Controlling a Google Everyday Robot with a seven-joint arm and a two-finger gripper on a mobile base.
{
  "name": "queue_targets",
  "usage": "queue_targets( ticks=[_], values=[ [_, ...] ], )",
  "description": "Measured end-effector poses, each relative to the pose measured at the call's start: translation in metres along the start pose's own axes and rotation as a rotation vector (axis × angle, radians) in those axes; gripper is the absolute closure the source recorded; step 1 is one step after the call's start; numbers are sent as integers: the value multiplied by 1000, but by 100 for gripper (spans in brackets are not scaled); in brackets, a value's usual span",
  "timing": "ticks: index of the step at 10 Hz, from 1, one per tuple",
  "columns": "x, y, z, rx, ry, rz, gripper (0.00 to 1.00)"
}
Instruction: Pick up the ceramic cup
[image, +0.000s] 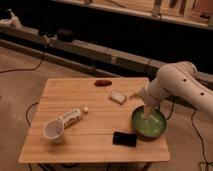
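Observation:
The ceramic cup (54, 131) is small, white and glossy, and stands near the front left of the wooden table (75, 97) with its wide rim tilted up. A long white tube (72, 117) lies right behind it, touching or nearly touching it. My gripper (147, 115) hangs from the white arm (175, 85) at the table's right side, over the wide green bowl (150, 125). It is far to the right of the cup.
A black flat object (124, 139) lies near the front edge, left of the bowl. A pale small packet (118, 96) lies mid-table and a reddish-brown item (103, 82) near the back edge. Cables run over the floor on both sides.

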Motion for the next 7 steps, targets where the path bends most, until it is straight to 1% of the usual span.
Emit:
queue_targets(
  ticks=[2, 3, 4, 5, 6, 7],
  values=[
    [-2, -1, 2, -3, -14, -25, 35],
    [-6, -6, 5, -1, -40, -71, 35],
    [-12, -13, 9, 0, -72, -131, 35],
    [-19, -21, 13, -2, -106, -201, 35],
    [-35, -33, 22, -16, -163, -322, 35],
    [-49, -43, 31, -39, -206, -429, 35]
  ],
)
